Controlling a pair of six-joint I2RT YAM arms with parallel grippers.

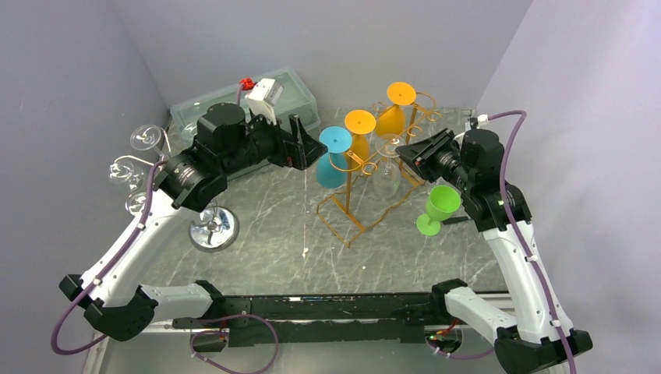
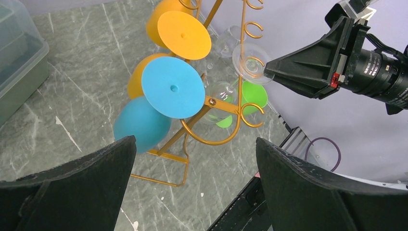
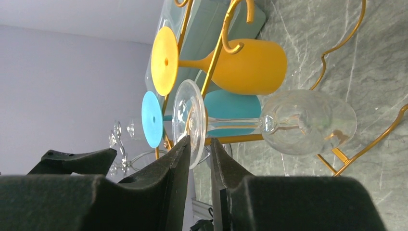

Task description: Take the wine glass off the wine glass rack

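The golden wire wine glass rack (image 1: 343, 226) stands mid-table, also in the left wrist view (image 2: 166, 182) and the right wrist view (image 3: 217, 55). Hanging upside down on it are a blue glass (image 1: 334, 160), two orange glasses (image 1: 360, 132) and a clear wine glass (image 1: 387, 175). My right gripper (image 1: 402, 149) is closing on the clear glass's round foot (image 3: 188, 120), one finger on each side; its bowl (image 3: 308, 122) still hangs by the rack. My left gripper (image 2: 195, 140) is open and empty, level with the blue glass (image 2: 144, 120) on the rack's left side.
A green glass (image 1: 438, 209) stands on the table under my right arm. A chrome round-based stand (image 1: 212, 230) with several clear glasses is at the left. A clear lidded plastic box (image 1: 300, 97) sits at the back. Grey walls close in both sides.
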